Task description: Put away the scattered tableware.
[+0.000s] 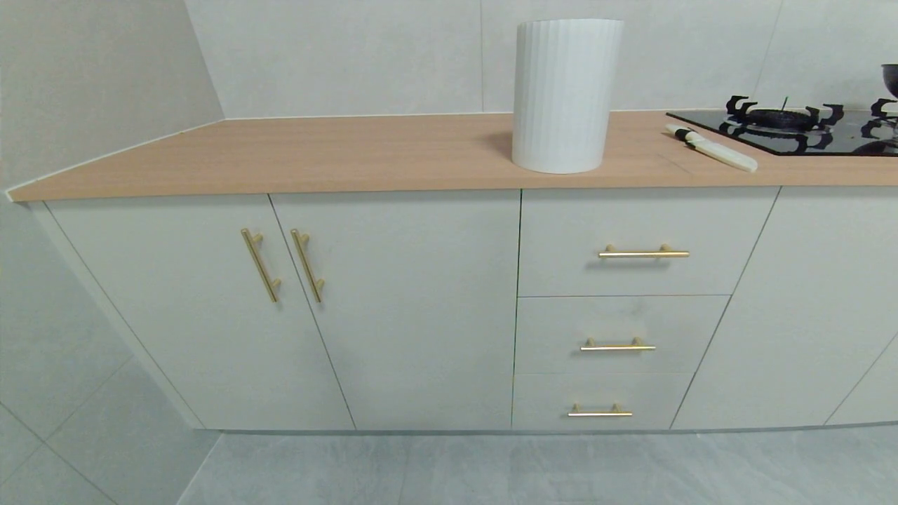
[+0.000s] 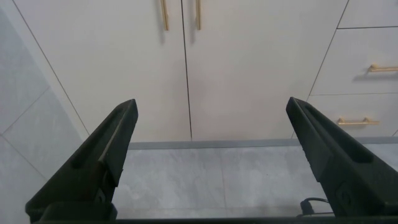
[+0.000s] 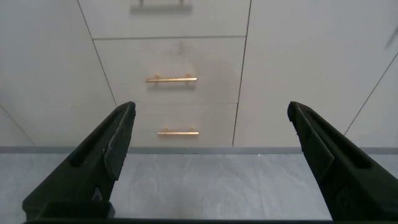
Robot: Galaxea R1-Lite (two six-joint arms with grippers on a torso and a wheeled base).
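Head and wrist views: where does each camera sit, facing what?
Head: on the head, looking down at the counter, white canister and knife.
Left wrist: low, facing the cupboard doors; open left gripper frames it.
Right wrist: low, facing the drawers; open right gripper frames it.
Shared: head and right wrist both see the drawer handles.

My left gripper (image 2: 211, 104) faces the cabinet doors (image 2: 249, 62); my right gripper (image 3: 210, 107) faces the drawers (image 3: 171, 62) to their right. Higher up, on the counter (image 1: 316, 151), the knife (image 1: 712, 147) lies between canister (image 1: 561, 98) and hob (image 1: 793, 130).
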